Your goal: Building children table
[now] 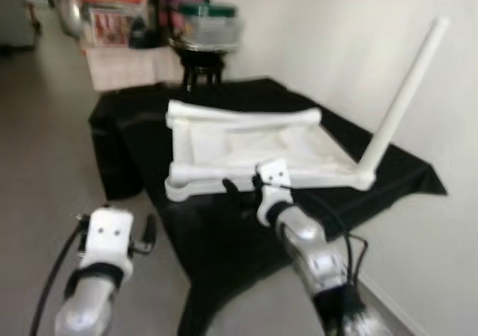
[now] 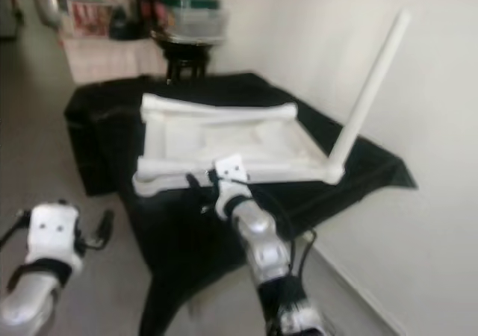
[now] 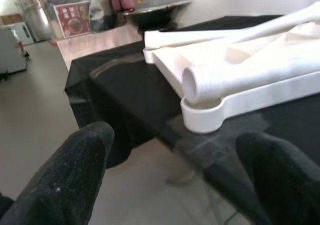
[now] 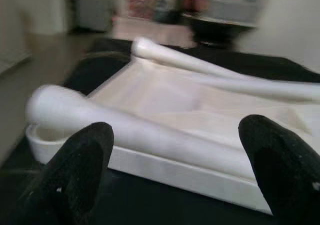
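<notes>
A white children's tabletop (image 1: 254, 145) lies upside down on a black-draped table (image 1: 149, 119). One white leg (image 1: 407, 89) stands up from its near right corner, tilted toward the wall. Three loose legs lie on it: two along the far edge (image 1: 239, 114), one along the near edge (image 4: 125, 130). My right gripper (image 4: 175, 150) is open just in front of the near loose leg, both fingers on its near side and not touching it. My left gripper (image 3: 175, 170) is open, lower and left of the table's near corner, facing the tabletop's corner socket (image 3: 202, 117).
A white wall (image 1: 358, 45) runs close along the table's right side. Behind the table stand a dark stool (image 1: 202, 67) carrying a lidded container and an orange-lidded box (image 1: 112, 11). Open grey floor (image 1: 45, 149) lies to the left.
</notes>
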Available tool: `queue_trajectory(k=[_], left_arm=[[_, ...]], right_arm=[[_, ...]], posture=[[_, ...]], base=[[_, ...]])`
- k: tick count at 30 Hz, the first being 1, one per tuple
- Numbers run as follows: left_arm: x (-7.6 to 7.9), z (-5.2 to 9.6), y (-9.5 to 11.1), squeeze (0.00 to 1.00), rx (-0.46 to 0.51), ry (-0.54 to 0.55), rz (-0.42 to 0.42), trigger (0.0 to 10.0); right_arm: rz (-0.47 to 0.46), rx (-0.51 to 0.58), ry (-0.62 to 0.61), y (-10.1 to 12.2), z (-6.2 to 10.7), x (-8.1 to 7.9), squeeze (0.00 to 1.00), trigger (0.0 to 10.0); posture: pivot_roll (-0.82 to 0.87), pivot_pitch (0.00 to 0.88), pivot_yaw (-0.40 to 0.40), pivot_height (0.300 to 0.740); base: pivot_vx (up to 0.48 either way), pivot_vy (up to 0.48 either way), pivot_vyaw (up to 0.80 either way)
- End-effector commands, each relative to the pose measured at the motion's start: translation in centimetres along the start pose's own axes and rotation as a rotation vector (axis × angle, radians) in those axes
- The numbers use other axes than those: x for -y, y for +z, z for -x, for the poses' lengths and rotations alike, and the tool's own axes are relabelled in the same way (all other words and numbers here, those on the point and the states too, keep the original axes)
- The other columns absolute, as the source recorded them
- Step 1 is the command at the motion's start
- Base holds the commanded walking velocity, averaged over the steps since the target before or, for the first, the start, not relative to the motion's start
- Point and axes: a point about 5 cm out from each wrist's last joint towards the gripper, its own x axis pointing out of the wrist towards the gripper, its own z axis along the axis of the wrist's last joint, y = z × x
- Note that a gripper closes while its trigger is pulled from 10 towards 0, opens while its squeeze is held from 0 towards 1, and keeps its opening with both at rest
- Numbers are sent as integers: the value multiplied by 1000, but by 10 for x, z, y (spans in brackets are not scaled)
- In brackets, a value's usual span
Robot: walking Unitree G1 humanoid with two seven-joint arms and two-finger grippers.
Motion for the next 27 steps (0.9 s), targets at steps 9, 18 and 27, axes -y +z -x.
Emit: queue_trajectory(k=[9, 18, 27], left_arm=[[4, 1, -1, 0, -7, -26, -17, 10000], [4, -1, -1, 0, -12, -13, 2, 10000], [3, 0, 1, 0, 3, -16, 0, 10000]], right_arm=[[-8, -10, 27, -2, -1, -5, 0, 10000], [-12, -13, 30, -2, -2, -4, 0, 10000], [-20, -11, 32, -1, -3, -3, 0, 10000]], posture=[[-62, 3, -81, 740], [-64, 8, -86, 740], [-63, 11, -87, 740]], base=[[0, -160, 0], [0, -107, 0], [0, 0, 0]])
